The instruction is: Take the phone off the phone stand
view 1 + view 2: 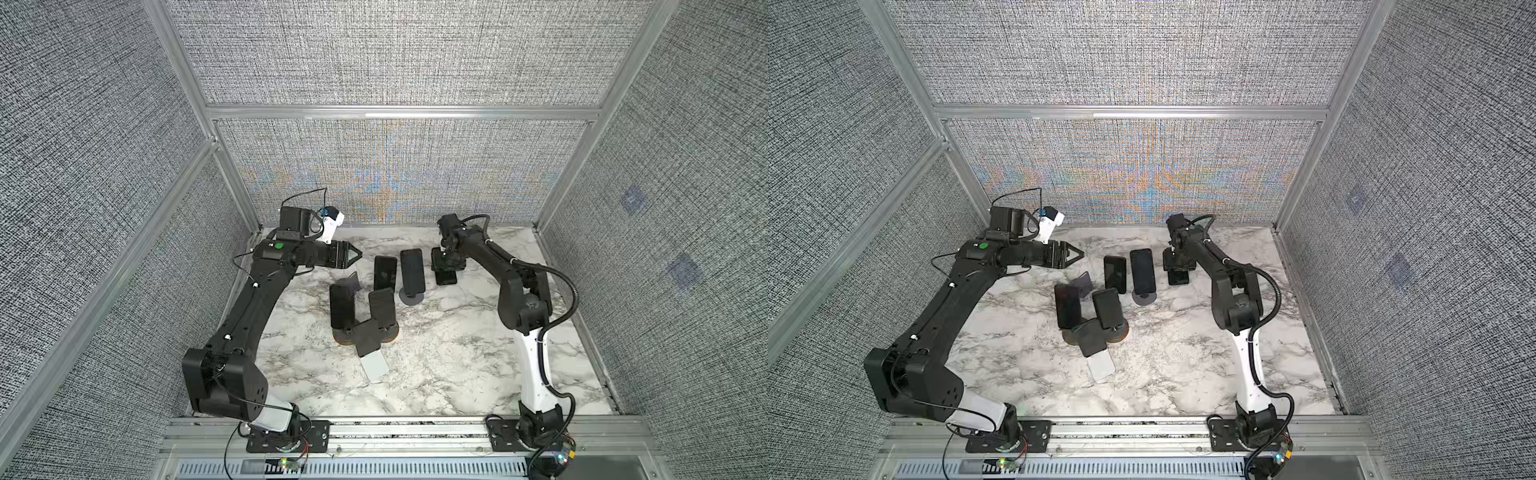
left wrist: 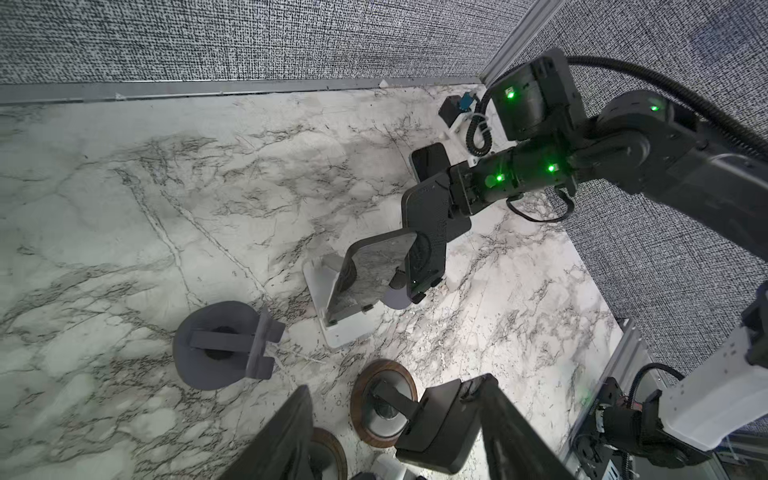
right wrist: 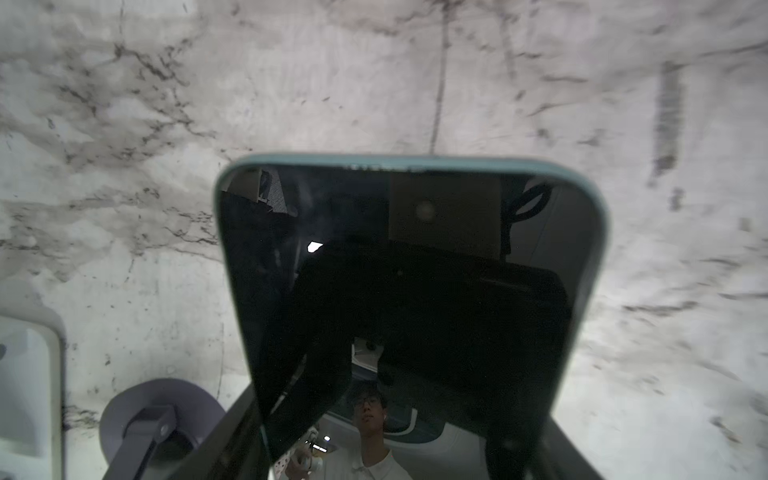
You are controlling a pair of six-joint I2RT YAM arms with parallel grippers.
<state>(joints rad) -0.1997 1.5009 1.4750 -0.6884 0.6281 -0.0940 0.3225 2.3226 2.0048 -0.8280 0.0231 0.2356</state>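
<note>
Teal-edged phone (image 3: 411, 249) sits clamped in your right gripper (image 3: 399, 407), long axis straight out, beside the lilac stand (image 3: 183, 395).

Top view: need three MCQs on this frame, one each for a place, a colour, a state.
1. Held phone is over which part of the table? A front left; B back right; C front centre.
2. Colour of its rim? A teal; B red; C yellow.
3. Left tool? A shut on a phone; B shut on a stand; C open, empty.
Key: 1 B, the right tool grips it at the back right in both top views. 2 A, a teal edge shows in the right wrist view. 3 C, its fingers are spread and touch nothing.
</note>
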